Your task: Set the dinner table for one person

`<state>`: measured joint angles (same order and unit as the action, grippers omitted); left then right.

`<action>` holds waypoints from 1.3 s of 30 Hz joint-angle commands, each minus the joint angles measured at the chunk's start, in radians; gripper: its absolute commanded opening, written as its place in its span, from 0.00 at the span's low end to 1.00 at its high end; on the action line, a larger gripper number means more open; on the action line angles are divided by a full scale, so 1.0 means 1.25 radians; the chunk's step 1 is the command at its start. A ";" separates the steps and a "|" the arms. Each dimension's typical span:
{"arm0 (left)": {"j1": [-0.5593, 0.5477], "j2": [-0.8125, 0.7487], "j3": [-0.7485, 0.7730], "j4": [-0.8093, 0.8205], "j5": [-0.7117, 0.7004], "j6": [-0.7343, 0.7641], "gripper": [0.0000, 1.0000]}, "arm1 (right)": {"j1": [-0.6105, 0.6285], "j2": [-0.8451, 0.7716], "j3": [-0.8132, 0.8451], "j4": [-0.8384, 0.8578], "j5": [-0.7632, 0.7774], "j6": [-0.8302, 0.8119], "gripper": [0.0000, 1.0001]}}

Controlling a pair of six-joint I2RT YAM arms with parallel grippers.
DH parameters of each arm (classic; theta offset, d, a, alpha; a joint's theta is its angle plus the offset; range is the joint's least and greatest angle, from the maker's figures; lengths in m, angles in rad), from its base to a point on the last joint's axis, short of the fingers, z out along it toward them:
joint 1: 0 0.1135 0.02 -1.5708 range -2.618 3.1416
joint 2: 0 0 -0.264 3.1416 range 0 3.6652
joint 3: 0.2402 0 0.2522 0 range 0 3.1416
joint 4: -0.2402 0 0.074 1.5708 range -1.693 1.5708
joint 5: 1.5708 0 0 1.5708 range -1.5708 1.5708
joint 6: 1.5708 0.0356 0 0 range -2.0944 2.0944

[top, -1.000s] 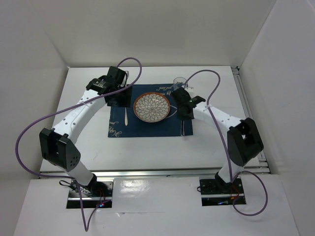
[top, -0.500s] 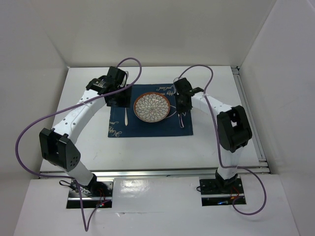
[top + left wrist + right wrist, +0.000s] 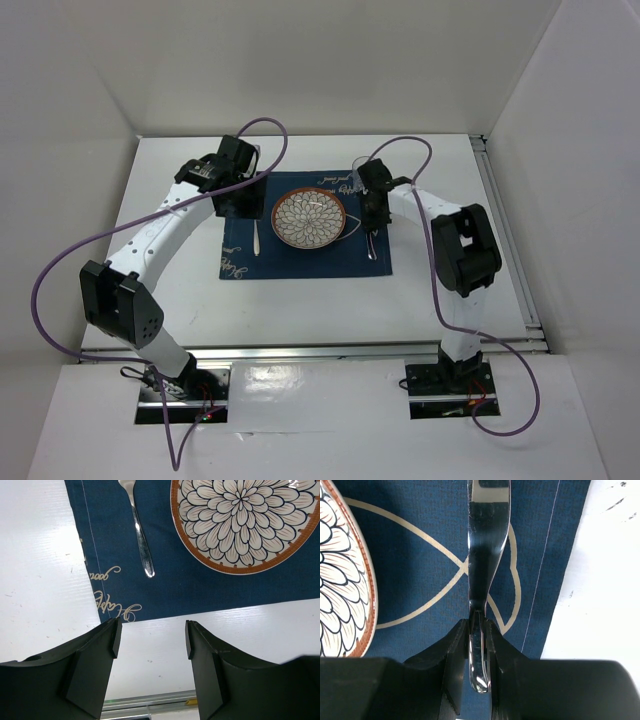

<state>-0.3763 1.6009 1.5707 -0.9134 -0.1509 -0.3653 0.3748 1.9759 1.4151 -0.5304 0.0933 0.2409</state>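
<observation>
Right gripper [image 3: 478, 628] has swung inward to 3 o'clock of the plate [image 3: 310, 218]. Note its fingers clamp a utensil [image 3: 487, 530], long axis 12-to-6, above the placemat [image 3: 420, 575] on the table [image 3: 300, 310]. Your left gripper [image 3: 152, 640] stands open, empty, at 9 o'clock.

One camera overlooks the dinner table [image 3: 300, 310] from high behind; both wrist cameras sit close above the placemat [image 3: 300, 262] and plate [image 3: 309, 218], shared by all.
</observation>
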 commanded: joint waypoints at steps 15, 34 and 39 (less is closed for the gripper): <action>0.004 -0.044 0.012 -0.006 -0.009 0.017 0.71 | 0.006 -0.035 0.063 0.024 -0.001 0.028 0.44; 0.011 -0.131 -0.007 0.021 0.040 -0.034 0.76 | 0.005 -0.459 -0.067 -0.243 0.242 0.267 1.00; 0.026 -0.196 -0.049 0.096 0.064 -0.056 0.93 | -0.014 -0.584 -0.102 -0.317 0.303 0.287 1.00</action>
<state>-0.3580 1.4162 1.5169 -0.8749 -0.1013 -0.4011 0.3614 1.2984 1.3132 -0.8082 0.3725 0.5438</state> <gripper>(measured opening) 0.915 0.999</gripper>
